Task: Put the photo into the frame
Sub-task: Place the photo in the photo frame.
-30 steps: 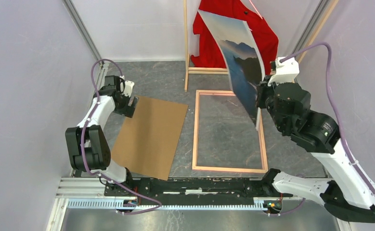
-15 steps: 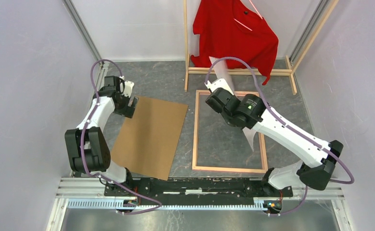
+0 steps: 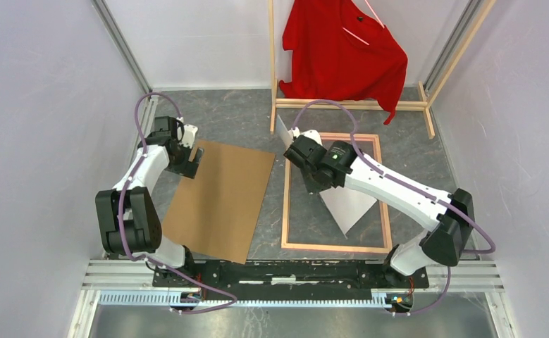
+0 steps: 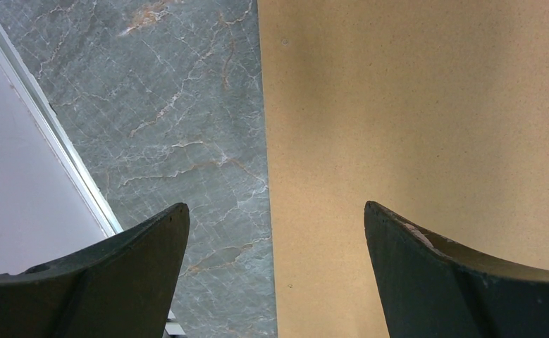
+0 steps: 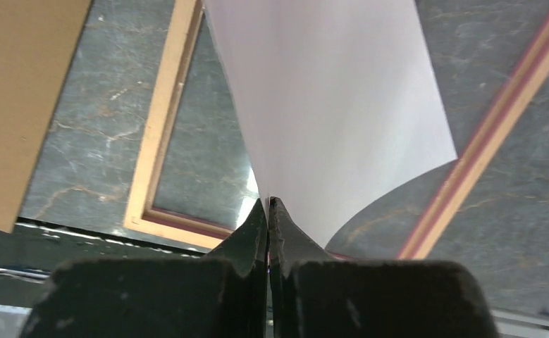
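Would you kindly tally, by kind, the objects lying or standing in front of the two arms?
White-backed rectangular photo print: 1
Thin rectangular wooden picture frame: 1
Brown rectangular backing board: 1
Red shirt: 1
Tall wooden clothes rack: 1
Total: 5

Printed face of the photo point(image 3: 349, 205) mostly unseen, its middle part behind the right arm point(image 3: 398, 189).

Pale lilac walls point(image 3: 39, 105), grey marbled floor point(image 3: 236, 120) — wooden clothes rack point(image 3: 272, 63) at the back, red shirt point(image 3: 342, 56) hanging
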`<control>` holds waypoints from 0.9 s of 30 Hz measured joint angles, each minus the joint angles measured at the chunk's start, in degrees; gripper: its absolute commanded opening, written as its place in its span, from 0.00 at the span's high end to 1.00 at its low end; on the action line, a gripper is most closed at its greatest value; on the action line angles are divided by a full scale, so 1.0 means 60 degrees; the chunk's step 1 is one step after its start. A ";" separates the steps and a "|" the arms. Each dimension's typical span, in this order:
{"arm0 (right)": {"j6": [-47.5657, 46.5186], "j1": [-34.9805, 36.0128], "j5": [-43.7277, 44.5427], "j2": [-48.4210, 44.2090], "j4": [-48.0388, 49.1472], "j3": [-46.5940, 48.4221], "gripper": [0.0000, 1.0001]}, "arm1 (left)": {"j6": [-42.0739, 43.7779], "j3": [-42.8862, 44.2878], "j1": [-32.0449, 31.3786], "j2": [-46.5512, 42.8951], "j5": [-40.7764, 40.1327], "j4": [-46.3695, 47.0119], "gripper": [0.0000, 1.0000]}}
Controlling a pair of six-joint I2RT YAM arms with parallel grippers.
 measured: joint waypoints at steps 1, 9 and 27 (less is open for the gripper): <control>0.0175 0.0004 -0.0058 0.0055 0.0051 0.0000 1.00 | 0.0000 -0.0004 0.0000 -0.0007 0.0004 0.0007 0.00; 0.1985 0.0015 -0.0189 0.0696 -0.0492 -0.0044 1.00 | 0.0000 -0.0004 0.0000 -0.0011 0.0036 0.0004 0.00; 0.5967 0.0091 -0.0390 -0.0426 0.0532 -0.1038 1.00 | 0.0000 -0.0310 0.0000 -0.0069 0.0331 0.0051 0.00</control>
